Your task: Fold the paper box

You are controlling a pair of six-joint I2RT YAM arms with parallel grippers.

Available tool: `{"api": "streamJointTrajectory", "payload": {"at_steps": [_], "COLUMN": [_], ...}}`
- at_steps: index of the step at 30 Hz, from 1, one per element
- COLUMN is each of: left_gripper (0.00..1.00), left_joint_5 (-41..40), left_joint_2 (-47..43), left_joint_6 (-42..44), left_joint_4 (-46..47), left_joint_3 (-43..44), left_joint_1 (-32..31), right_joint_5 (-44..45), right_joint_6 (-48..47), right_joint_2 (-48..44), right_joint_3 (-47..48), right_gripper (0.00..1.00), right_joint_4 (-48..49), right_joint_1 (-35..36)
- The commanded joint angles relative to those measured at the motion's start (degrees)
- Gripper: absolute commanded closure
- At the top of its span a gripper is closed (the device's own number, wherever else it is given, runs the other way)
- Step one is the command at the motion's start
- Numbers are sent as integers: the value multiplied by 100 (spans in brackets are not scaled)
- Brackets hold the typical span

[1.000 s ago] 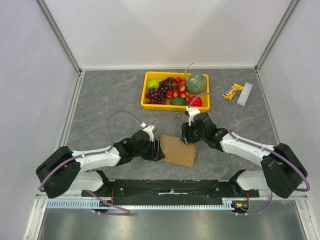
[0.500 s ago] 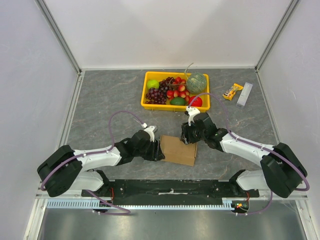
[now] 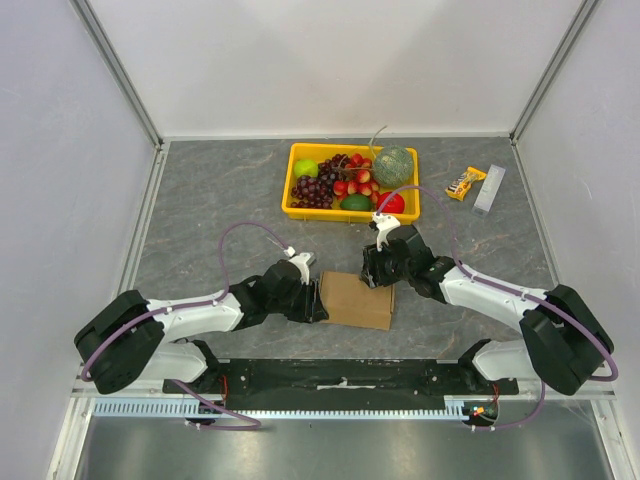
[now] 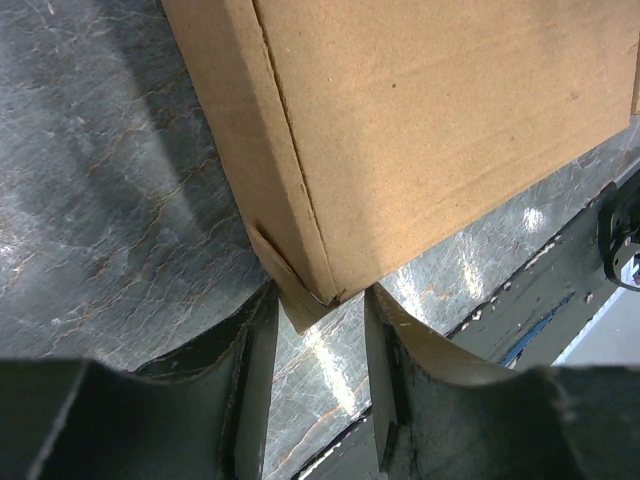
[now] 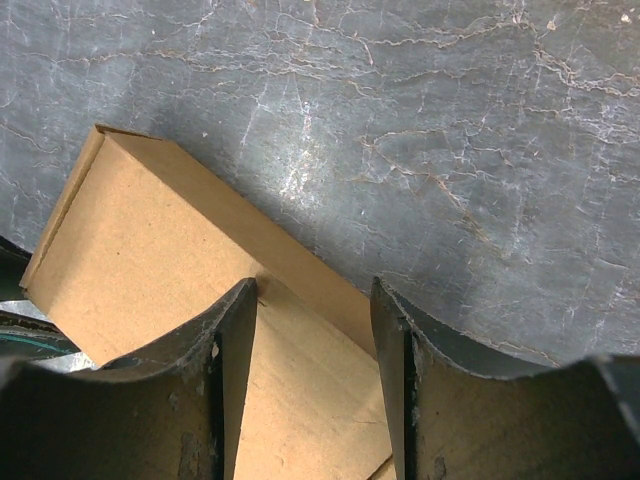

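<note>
**Left gripper** (image 4: 320,320): closing, jaws still apart. A small corner tab (image 4: 300,305) of the paper box (image 4: 450,120) juts out between its fingers. The box lies flat on the table (image 5: 450,150), directly ahead of this claw, with a side wall just beyond the fingertips.

**Step, as judged:** securing this loose tab. Centre the tab between the pads before squeezing. Push along the wall, not across it, or the box may slide.

**Right gripper** (image 5: 313,290): at the box's far side, released. Its jaws straddle the far top edge, but contact cannot be told. It would serve best as a downward stop.

**Beyond, well apart:** the yellow tray (image 3: 287,195).
</note>
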Motion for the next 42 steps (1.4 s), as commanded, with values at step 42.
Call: {"api": "streamJointTrajectory", "payload": {"at_steps": [42], "left_gripper": [61], "left_joint_5": [727], "left_joint_2": [-547], "left_joint_6": [-732], "left_joint_4": [1303], "left_joint_3": [-288], "left_joint_1": [284], "right_joint_5": [-96], "right_joint_6": [156], "right_joint_2": [-1], "right_joint_3": [-343], "right_gripper": [45], "right_joint_4": [-2], "right_joint_1": [1]}}
